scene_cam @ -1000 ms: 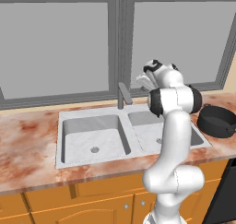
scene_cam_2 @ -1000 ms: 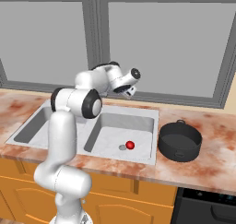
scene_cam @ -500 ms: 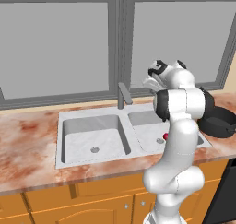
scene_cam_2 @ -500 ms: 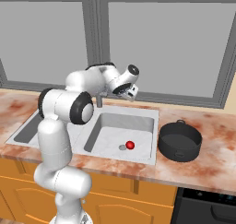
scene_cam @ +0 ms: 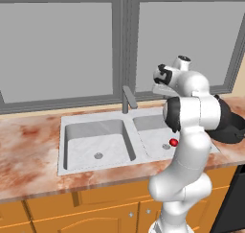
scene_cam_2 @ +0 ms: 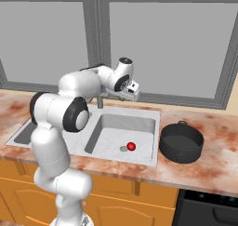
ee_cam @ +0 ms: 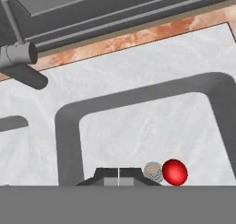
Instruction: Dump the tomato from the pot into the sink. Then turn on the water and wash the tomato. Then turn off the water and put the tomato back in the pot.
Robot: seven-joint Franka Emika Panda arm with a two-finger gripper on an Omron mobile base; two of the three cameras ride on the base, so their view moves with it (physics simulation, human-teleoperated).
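The red tomato (scene_cam_2: 131,146) lies on the floor of the sink's right basin, right beside the drain (ee_cam: 152,171); it also shows as the tomato (scene_cam: 173,142) and the tomato (ee_cam: 174,172). The light marbled sink (scene_cam_2: 154,127) has its grey faucet (scene_cam: 127,99) at the back between the basins. The black pot (scene_cam_2: 181,142) stands upright on the counter right of the sink, partly hidden by the arm as the pot (scene_cam: 232,129). My gripper (scene_cam_2: 132,93) hangs shut and empty high above the right basin, just right of the faucet (ee_cam: 20,57), as the gripper (ee_cam: 118,174) looking down.
A window with a grey frame runs along the wall behind the sink. The reddish marbled counter (scene_cam: 28,145) stretches left of the sink (scene_cam: 95,167). A dark stove (scene_cam_2: 209,204) sits below the counter's right end. My own arm stands in front of the right basin.
The arm's upper links have swung round while the hand stayed near the faucet, drifting slightly right. The tomato and the pot have not moved.
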